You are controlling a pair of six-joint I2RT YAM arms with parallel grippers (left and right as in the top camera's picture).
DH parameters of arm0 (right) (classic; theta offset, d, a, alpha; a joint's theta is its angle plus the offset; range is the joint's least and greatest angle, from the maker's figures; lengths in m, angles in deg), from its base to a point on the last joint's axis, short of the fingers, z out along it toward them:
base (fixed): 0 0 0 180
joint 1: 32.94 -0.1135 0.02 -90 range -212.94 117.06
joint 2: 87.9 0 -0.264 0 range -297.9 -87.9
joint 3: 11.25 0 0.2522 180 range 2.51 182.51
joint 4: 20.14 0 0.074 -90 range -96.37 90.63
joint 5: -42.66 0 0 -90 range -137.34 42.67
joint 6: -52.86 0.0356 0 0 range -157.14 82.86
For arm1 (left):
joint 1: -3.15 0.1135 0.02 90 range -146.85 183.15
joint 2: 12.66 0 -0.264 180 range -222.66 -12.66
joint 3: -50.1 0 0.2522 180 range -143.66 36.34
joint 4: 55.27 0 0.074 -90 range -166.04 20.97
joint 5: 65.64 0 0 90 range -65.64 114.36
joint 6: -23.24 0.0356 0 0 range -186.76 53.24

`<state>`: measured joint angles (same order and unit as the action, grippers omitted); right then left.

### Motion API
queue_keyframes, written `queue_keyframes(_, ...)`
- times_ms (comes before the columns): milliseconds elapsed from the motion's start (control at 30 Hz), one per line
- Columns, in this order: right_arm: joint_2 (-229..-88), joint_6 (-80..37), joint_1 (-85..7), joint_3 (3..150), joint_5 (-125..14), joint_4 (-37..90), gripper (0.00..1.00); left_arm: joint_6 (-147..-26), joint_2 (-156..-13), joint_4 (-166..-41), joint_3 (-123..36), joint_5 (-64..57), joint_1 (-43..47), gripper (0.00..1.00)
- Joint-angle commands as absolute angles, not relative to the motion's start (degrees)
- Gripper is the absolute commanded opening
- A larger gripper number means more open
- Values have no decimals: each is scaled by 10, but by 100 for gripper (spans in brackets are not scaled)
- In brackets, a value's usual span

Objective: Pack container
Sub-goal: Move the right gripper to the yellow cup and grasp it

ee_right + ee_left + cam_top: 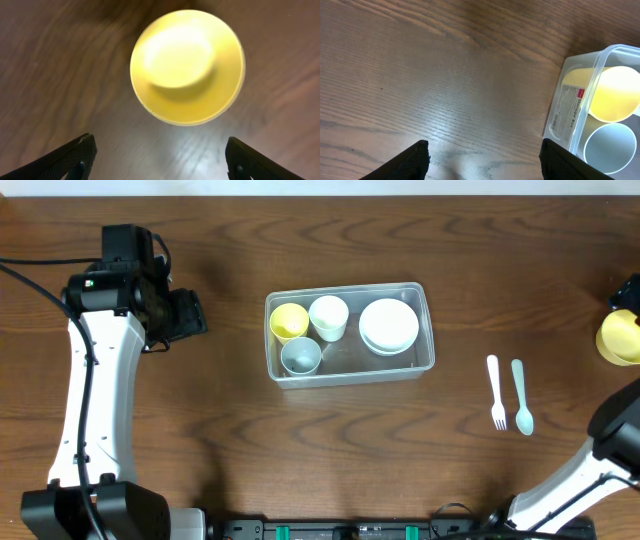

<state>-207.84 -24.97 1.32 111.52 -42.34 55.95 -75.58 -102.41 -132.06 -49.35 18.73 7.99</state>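
Note:
The container (427, 360) is a clear plastic tub in the middle of the table. It holds a yellow cup (289, 322), a white cup (328, 316), a grey cup (301, 356) and stacked white bowls (389, 325). My left gripper (192, 315) is open and empty over bare table left of the tub; its wrist view shows the gripper (485, 165) with the tub's end (567, 115) and the yellow cup (612, 95) to the right. My right gripper (160, 160) is open and empty, just short of a yellow bowl (187, 67), which lies at the right edge (620, 337).
A white fork (496, 392) and a pale blue spoon (522, 395) lie side by side on the table right of the tub. The right arm (600, 455) rises from the front right corner. The left arm (95, 390) runs along the left side.

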Motion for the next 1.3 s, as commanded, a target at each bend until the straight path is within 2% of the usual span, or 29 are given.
queue_keyframes(0,-2113,-283,19,1115,-448,548,84,-757,-1027,-1324,-492,187,82,71)
queue_keyframes(367,-2214,-309,19,1115,-465,525,84,-757,-1027,-1324,-492,187,82,71)
queue_keyframes(533,-2237,-310,19,1115,-465,522,77,-757,-1027,-1324,-492,187,82,71)
queue_keyframes(633,-2238,-310,19,1115,-465,516,64,-757,-1027,-1324,-492,187,82,71)
queue_keyframes(900,-2232,-304,19,1117,-469,521,20,-757,-1027,-1324,-492,187,82,71)
queue_keyframes(1000,-2220,-304,16,1121,-481,526,7,-757,-1027,-1324,-492,187,82,71)
queue_keyframes(1067,-2205,-304,11,1123,-481,528,1,-757,-1027,-1324,-492,187,82,71)
queue_keyframes(1267,-2122,-304,-18,1124,-494,530,1,-757,-1027,-1324,-492,187,82,71)
